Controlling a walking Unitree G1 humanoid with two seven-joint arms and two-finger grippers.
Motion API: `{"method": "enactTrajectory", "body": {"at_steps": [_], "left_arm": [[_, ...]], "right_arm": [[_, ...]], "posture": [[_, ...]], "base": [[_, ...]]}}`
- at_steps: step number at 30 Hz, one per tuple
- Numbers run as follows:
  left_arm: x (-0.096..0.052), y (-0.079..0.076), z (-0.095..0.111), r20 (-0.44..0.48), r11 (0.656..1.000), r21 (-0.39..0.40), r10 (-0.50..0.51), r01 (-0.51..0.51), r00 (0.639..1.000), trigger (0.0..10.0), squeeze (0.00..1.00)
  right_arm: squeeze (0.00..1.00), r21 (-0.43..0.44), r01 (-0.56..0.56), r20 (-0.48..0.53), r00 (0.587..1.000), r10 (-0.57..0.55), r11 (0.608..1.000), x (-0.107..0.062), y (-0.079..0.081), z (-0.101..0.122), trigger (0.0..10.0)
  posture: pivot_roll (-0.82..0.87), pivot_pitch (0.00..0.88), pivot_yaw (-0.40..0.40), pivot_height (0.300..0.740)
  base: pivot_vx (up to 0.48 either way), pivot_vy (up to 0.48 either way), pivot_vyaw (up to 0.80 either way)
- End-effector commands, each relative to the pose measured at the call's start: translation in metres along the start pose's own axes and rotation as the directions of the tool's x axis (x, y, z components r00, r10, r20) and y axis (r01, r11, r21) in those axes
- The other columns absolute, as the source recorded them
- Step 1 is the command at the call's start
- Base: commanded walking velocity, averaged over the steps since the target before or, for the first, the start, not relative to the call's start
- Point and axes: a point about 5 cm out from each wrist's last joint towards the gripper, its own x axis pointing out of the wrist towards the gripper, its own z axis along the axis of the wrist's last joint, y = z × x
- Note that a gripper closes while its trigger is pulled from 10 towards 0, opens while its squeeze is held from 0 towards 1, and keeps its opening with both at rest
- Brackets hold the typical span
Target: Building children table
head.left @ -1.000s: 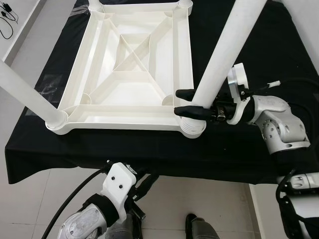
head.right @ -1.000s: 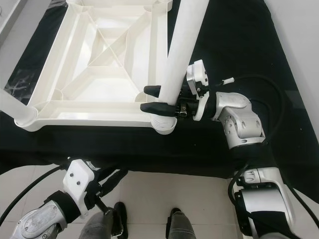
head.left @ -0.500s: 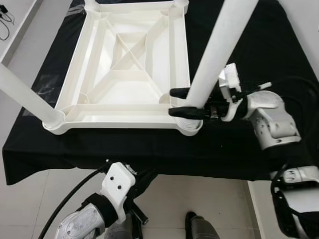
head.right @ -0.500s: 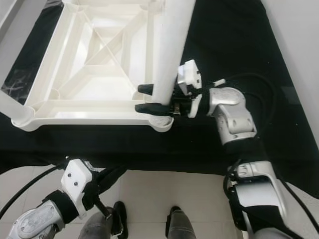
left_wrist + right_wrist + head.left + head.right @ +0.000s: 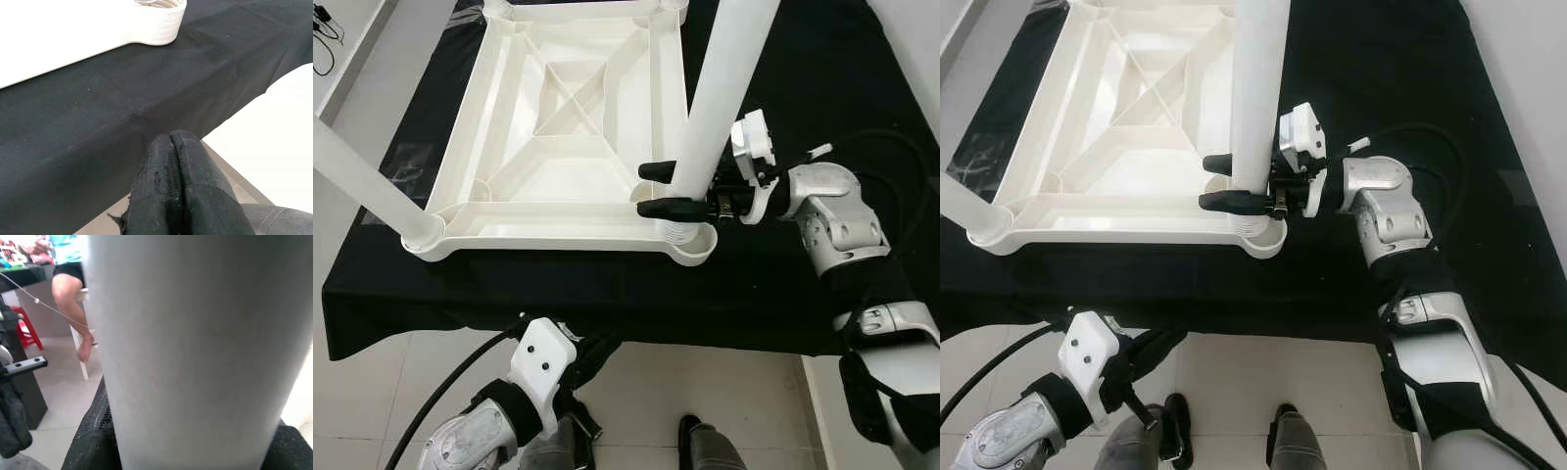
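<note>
A white plastic table top (image 5: 573, 211) lies upside down on a black-draped table (image 5: 773, 284). One white leg (image 5: 357, 181) stands in its near-left corner socket (image 5: 423, 235). My right gripper (image 5: 644, 191) is shut on a second white leg (image 5: 720, 93) close to its lower end, holding it nearly upright just above and inward of the near-right corner socket (image 5: 693, 245), whose ribbed opening shows. In the right wrist view that leg (image 5: 195, 347) sits between the black fingers (image 5: 90, 445). My left gripper (image 5: 173, 191) hangs shut below the table's front edge.
The black cloth (image 5: 1371, 49) is bare to the right of the table top. Light tiled floor (image 5: 705, 382) runs along the front edge. A cable (image 5: 328, 44) lies on a white surface at far left. A seated person's leg (image 5: 73, 303) and a red stool (image 5: 27, 325) are beyond.
My right gripper has shifted the leg's base left, off the corner socket toward the table top's inside, and the leg now stands more upright. The left arm still hangs.
</note>
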Motion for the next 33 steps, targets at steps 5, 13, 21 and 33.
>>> {"method": "enactTrajectory", "body": {"at_steps": [5, 13, 21, 33], "left_arm": [[-0.004, -0.002, -0.003, -0.023, 0.999, -0.019, -0.027, 0.026, 0.999, 10.0, 0.0], [-0.003, 0.0, -0.004, -0.012, 0.998, -0.057, -0.022, 0.021, 1.0, 10.0, 0.0], [-0.003, 0.0, -0.005, -0.004, 0.997, -0.077, -0.026, 0.025, 1.0, 10.0, 0.0], [-0.005, 0.0, -0.007, -0.003, 0.995, -0.092, -0.036, 0.035, 0.999, 10.0, 0.0]], "right_arm": [[0.0, 0.108, -0.034, -0.058, 0.998, 0.041, 0.994, -0.015, 0.005, -0.019, 10.0], [0.0, 0.113, -0.055, -0.072, 0.995, 0.063, 0.992, -0.019, 0.007, -0.021, 10.0], [0.0, 0.111, -0.125, -0.096, 0.986, 0.136, 0.986, -0.016, 0.016, -0.026, 10.0], [0.0, 0.036, -0.386, -0.171, 0.906, 0.386, 0.922, 0.023, 0.044, -0.032, 10.0]], "posture": [[0.15, 0.371, 0.058, 0.74], [0.14, 0.367, 0.064, 0.74], [0.13, 0.358, 0.064, 0.74], [0.15, 0.353, 0.065, 0.74]], "base": [[0.0, 0.0, 0.0], [0.0, 0.0, 0.0], [0.0, 0.0, 0.0], [0.0, 0.0, 0.0]]}}
